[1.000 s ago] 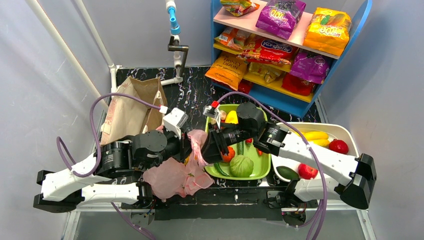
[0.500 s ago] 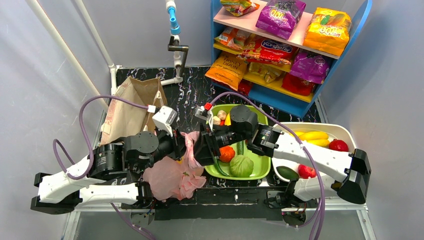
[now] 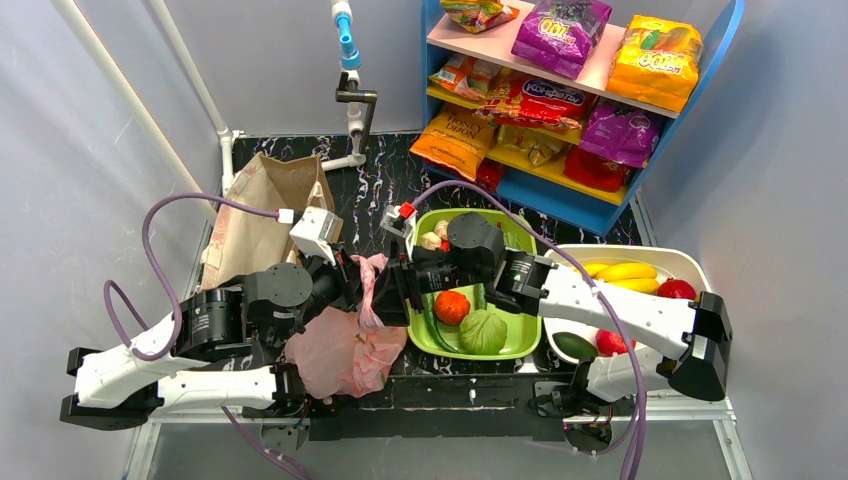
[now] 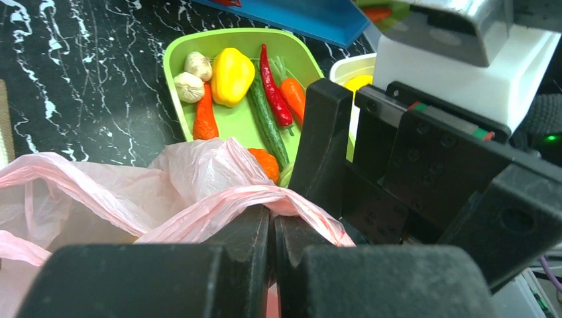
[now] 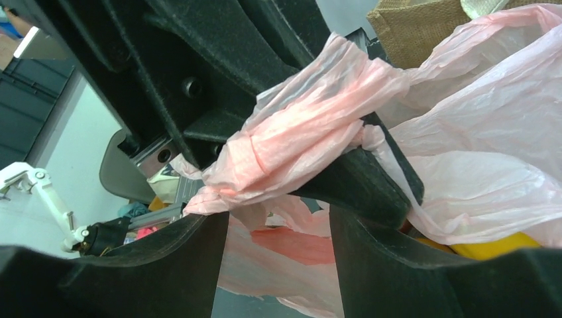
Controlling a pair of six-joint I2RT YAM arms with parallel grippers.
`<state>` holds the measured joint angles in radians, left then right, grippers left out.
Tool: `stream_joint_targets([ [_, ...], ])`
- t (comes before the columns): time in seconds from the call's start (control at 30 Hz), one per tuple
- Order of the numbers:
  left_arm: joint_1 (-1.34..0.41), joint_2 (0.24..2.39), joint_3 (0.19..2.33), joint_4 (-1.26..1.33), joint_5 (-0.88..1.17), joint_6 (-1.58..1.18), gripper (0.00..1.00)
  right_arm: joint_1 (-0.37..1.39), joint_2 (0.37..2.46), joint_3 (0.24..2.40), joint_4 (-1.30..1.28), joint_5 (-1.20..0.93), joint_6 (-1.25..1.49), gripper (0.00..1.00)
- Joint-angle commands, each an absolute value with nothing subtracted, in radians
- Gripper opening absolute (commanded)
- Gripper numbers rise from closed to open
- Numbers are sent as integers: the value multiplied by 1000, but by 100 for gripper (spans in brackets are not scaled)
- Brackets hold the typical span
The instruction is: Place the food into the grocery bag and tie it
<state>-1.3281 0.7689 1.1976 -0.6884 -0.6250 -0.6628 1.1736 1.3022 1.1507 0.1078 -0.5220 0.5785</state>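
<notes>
The pink grocery bag (image 3: 335,352) lies bunched at the table's near edge, and a twisted handle (image 3: 370,285) rises from it between my two grippers. My left gripper (image 4: 272,222) is shut on that handle (image 4: 219,199), which drapes over its fingertips. The right gripper (image 5: 278,225) is open, and the twisted handle (image 5: 298,142) crosses just beyond its fingertips (image 5: 199,258). Something yellow (image 5: 494,248) shows through the bag. More food lies in the green tray (image 3: 524,345): a yellow pepper (image 4: 232,76), garlic (image 4: 197,65), an orange-red fruit (image 3: 451,306) and a cabbage (image 3: 483,331).
A brown paper bag (image 3: 260,215) lies at the left, behind the left arm. A white tray (image 3: 690,266) with bananas and red fruit sits at the right. The blue shelf (image 3: 560,195) of snack packets stands at the back, next to a white pipe stand (image 3: 350,100).
Both grippers have shifted left together, carrying the twisted handle. The bag has bunched up tighter below them. The right jaws stand a little wider.
</notes>
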Motion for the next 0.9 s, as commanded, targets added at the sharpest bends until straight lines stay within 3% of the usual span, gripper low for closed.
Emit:
stream_joint_targets([
  [0.0,-1328,774,1178,-653,-690,-697,0,1207,1324,1217,159,-432,552,65],
  [0.2,-1328,768,1172,-651,-709,-696,0,1230,1334,1203,197,-323,570,62],
  [0.33,-1328,764,1167,-649,-714,-699,0,1240,1342,1208,206,-274,565,54],
  [0.37,-1328,763,1165,-649,-715,-699,0,1240,1342,1209,203,-263,564,50],
  [0.57,-1328,754,1157,-651,-717,-699,0,1240,1328,1224,133,-232,542,4],
  [0.87,-1328,716,1142,-714,-617,-717,0,1238,1286,1300,-126,-176,470,1],
])
